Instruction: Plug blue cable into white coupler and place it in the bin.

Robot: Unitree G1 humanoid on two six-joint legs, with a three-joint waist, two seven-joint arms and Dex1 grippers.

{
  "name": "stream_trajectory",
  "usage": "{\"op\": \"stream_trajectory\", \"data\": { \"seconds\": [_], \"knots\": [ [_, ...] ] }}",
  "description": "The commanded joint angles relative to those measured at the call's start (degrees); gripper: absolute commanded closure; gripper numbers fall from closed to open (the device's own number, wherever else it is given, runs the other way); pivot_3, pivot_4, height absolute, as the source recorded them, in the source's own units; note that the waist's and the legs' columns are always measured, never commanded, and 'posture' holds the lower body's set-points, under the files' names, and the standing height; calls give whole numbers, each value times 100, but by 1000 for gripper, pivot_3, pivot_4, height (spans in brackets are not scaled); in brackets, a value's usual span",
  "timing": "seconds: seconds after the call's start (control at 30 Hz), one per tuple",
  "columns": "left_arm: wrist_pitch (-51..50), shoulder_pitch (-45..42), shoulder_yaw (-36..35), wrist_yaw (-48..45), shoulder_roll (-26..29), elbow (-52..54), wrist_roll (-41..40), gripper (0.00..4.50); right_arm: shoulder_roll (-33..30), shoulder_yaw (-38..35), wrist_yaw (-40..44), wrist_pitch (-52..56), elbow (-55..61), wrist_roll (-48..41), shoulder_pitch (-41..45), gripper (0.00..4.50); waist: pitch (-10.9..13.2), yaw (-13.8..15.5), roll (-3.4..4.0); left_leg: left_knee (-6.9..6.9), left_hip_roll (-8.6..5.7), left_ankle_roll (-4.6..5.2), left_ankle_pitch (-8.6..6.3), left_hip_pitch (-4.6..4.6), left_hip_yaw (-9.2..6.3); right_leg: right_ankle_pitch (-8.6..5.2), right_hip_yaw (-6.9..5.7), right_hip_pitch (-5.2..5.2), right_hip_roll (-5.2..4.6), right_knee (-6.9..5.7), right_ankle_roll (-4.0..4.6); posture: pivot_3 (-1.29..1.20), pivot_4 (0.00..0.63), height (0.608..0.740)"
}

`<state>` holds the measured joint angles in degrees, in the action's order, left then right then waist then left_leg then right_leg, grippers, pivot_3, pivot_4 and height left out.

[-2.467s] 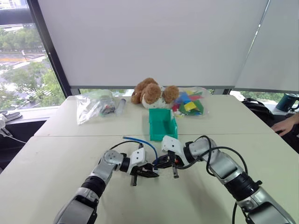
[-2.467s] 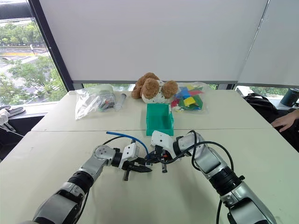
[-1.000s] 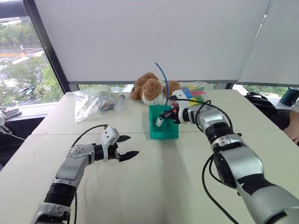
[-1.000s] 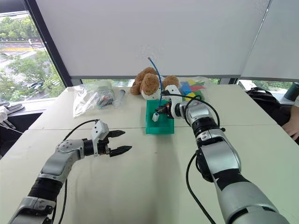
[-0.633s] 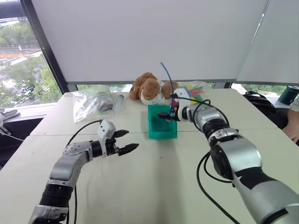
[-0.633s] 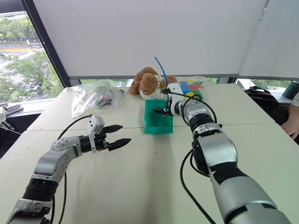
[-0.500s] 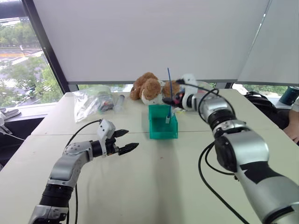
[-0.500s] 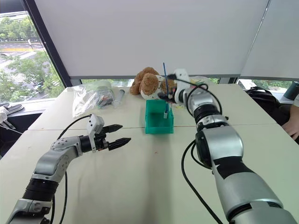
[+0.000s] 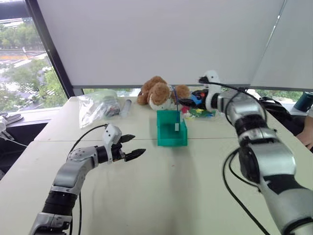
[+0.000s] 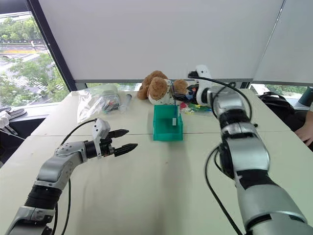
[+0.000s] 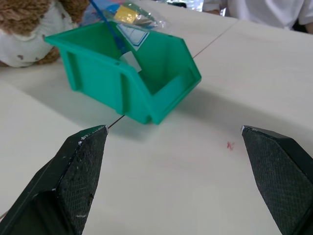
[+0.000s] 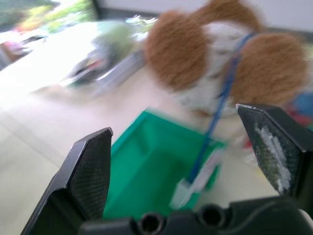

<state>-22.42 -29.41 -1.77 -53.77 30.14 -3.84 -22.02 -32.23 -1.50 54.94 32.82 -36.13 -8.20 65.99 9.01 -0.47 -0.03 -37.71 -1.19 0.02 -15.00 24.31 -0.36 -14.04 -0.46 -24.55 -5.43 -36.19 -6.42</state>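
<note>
The teal-green bin (image 9: 168, 136) stands mid-table in front of a teddy bear. Inside it the white coupler (image 9: 177, 126) rests at the right side, with the blue cable (image 9: 175, 104) rising out of it past the back rim; nothing holds them. My right gripper (image 9: 187, 102) hovers open just behind and right of the bin, above the rim, and its wrist view looks down on the cable (image 12: 220, 110) and coupler (image 12: 188, 188). Over the table left of the bin, my left gripper (image 9: 131, 147) is open and empty, pointing at the bin (image 11: 132, 78).
A brown teddy bear (image 9: 157, 93) lies behind the bin. A clear bag (image 9: 98, 108) sits at the back left, and a bag of coloured pieces (image 9: 198, 110) at the back right. A person's hand (image 9: 307, 134) rests at the right table edge.
My right gripper opened and let go of the cable and coupler, which now stand in the bin. It then drew up and to the right. The left gripper stayed put.
</note>
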Motion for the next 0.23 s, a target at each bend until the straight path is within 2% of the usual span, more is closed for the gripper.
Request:
{"op": "stream_trajectory", "data": {
  "seconds": [0.03,0.1,0.23],
  "knots": [
    [-58,-31,-277,25,173,284,-167,0,-459,-120,419,1257,2665,-775,-1058,68,8,-15,13,-11,-1,6,-4,2,6,-1,2,-2,-1,0,-1,0,150,740],
    [-152,-44,-345,25,254,371,-228,0,-859,-326,437,1727,4003,-1076,-1962,68,14,-11,15,-21,-1,7,-4,7,7,-1,2,-4,-2,2,-1,0,150,740],
    [-375,-18,-527,26,348,562,-504,0,-1282,-903,300,2398,5724,-1709,-3252,68,20,-18,11,-32,0,9,-5,-3,7,-1,3,6,-3,-1,-3,0,150,740]
  ]
}}
